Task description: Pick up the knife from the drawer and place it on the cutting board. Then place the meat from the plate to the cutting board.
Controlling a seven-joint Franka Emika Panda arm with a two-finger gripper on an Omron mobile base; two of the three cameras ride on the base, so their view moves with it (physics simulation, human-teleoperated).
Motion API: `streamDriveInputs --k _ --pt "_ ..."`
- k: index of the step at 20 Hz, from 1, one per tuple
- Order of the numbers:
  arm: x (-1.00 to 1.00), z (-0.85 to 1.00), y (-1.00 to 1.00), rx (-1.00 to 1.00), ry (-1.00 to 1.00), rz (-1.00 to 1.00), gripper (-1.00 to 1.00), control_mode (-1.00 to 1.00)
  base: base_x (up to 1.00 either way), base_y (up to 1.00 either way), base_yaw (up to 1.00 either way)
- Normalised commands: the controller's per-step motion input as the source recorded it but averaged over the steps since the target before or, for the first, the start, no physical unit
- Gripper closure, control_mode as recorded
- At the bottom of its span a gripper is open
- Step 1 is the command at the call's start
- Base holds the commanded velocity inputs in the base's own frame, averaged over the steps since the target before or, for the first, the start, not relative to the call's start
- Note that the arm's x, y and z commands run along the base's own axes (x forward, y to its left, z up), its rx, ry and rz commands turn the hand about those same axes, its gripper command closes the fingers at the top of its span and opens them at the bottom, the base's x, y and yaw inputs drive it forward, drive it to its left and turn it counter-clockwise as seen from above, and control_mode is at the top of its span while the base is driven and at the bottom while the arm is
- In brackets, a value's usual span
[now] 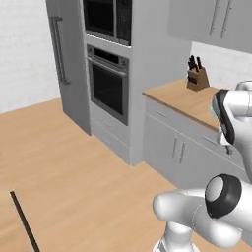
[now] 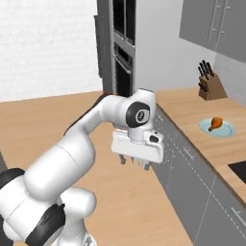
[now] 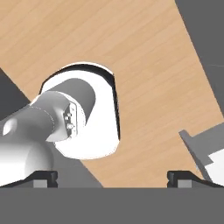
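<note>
Jaws (image 2: 136, 163): spread wide, empty, pointing down over the floor.
Meat (image 2: 215, 123): on plate (image 2: 227, 130) on tabletop (image 2: 187, 108), well apart.

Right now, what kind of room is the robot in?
It looks like a kitchen. There is a built-in oven in a tall grey unit, a wooden counter over grey cabinets, and a knife block near a plate with meat on it.

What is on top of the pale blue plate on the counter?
On the plate lies the meat, an orange-brown lump, alone. The patch of plate under it is covered, so nothing can be told of it.
</note>
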Motion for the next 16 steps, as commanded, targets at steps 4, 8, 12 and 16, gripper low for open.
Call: streamDriveInputs --k 4,8,12,16 --pt "0.00 0.00 0.00 0.00 0.00 0.00 -1.00 1.00 0.85 0.00 -0.56" --pt "0.00 0.00 0.00 0.00 0.00 0.00 -1.00 1.00 0.56 0.00 -0.67" --pt "0.00 0.00 0.00 0.00 0.00 0.00 -1.00 1.00 0.59 0.00 -0.69" --pt "0.00 0.00 0.00 0.00 0.00 0.00 -1.00 1.00 0.88 0.26 -0.59"
